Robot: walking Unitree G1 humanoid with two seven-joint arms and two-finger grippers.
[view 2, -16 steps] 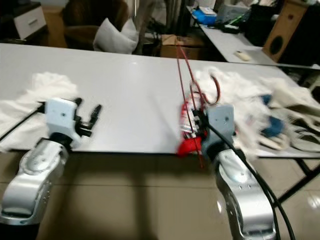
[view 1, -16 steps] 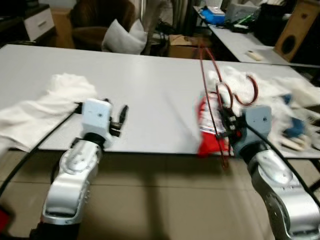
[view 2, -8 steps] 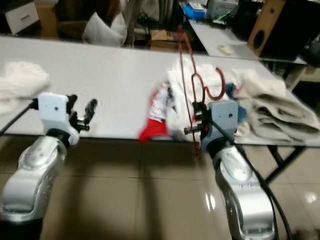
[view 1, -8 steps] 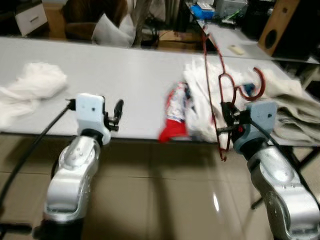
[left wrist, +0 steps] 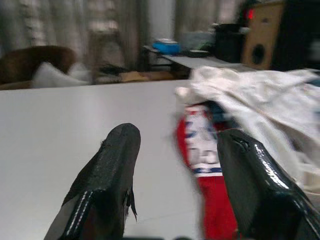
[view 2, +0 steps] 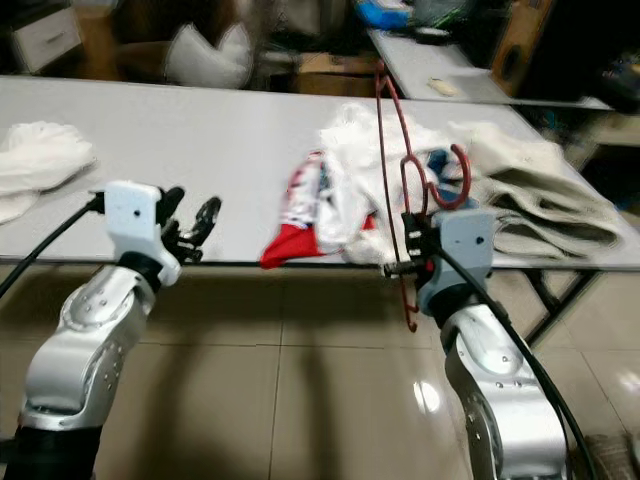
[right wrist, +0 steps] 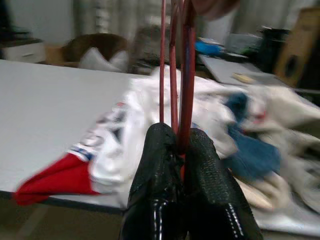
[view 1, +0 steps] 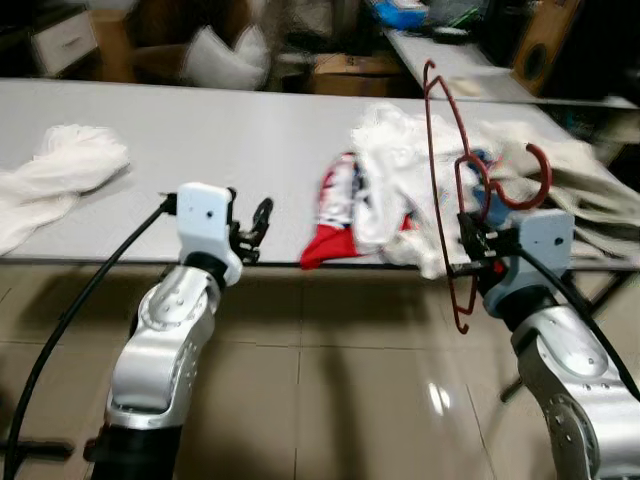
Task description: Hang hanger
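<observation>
Right gripper point(view 1: 470, 245) clamped tight on the red hanger point(view 1: 445, 190), fingers pinched together on the wire partway up one side. Hanger carried upright in front of the table point(view 1: 200, 130) edge, hook point(view 1: 520, 180) turned to the robot's right, lower end hanging below the tabletop. Likely held vertical so the hook stays free for a rail; no rail or rod visible yet. Left gripper point(view 1: 255, 225) empty, fingers spread apart, poised at the table's near edge. Heap of clothes point(view 1: 400, 190) with a red-and-white garment point(view 1: 335, 215) lies on the table between the arms; white cloth point(view 1: 60, 175) far left.

Against half a second ago: whole scene has slid, so the camera has turned. Hanger keeps the same grip and upright pose. Left fingers unchanged.
</observation>
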